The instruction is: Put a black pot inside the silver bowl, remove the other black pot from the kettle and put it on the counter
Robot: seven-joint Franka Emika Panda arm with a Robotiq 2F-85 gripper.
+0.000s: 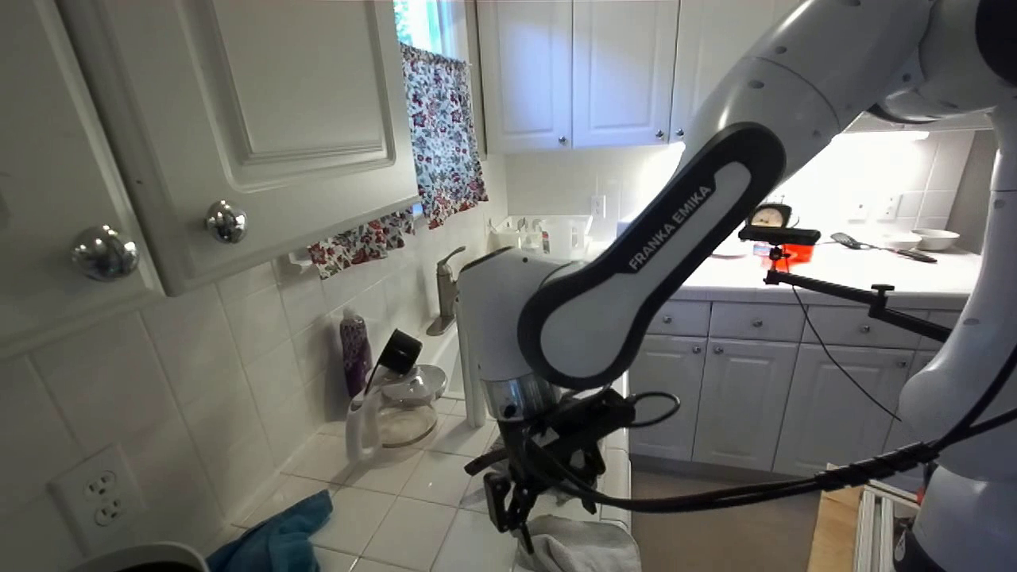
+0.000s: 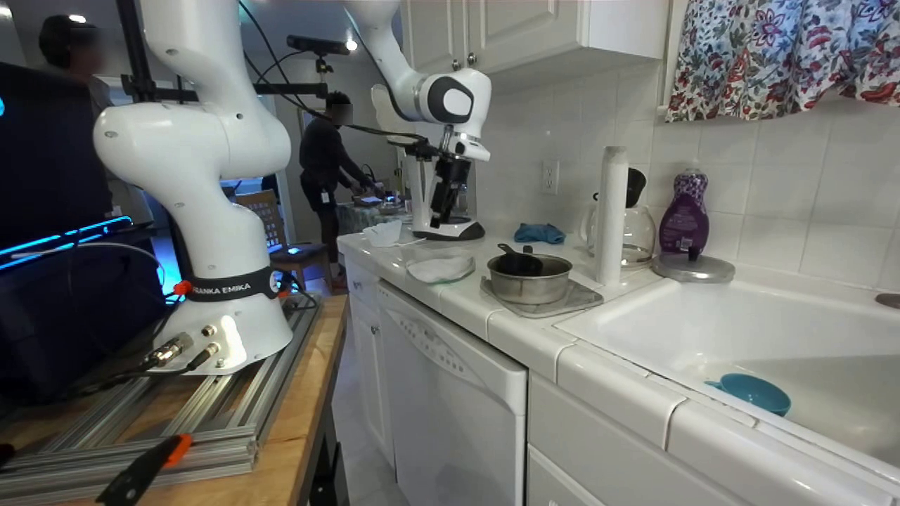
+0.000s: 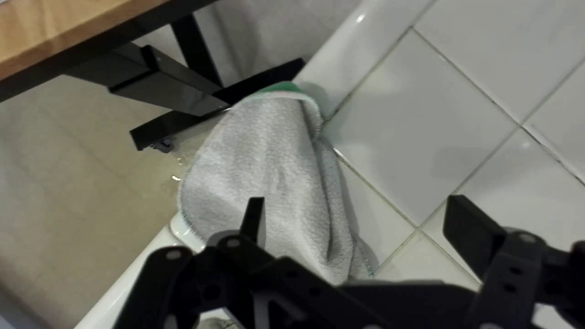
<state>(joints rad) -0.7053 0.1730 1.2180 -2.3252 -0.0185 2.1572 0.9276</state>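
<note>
White-tiled, the table [image 3: 420, 123] bears the black pot [image 2: 519, 265] in the silver bowl [image 2: 527, 290] near its front edge; the other black pot [image 1: 402, 352] tilts on the kettle [image 1: 407, 427] by the back edge. The pincer [image 3: 356, 215] gapes.

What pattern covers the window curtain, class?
The curtain is floral, red and blue; best in an exterior view.

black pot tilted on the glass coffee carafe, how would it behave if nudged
The black pot would likely tip or slide off easily: it sits tilted, high on the glass coffee carafe. It is probably light, being clearly smaller than the carafe. Its round body might roll once loose.
</note>
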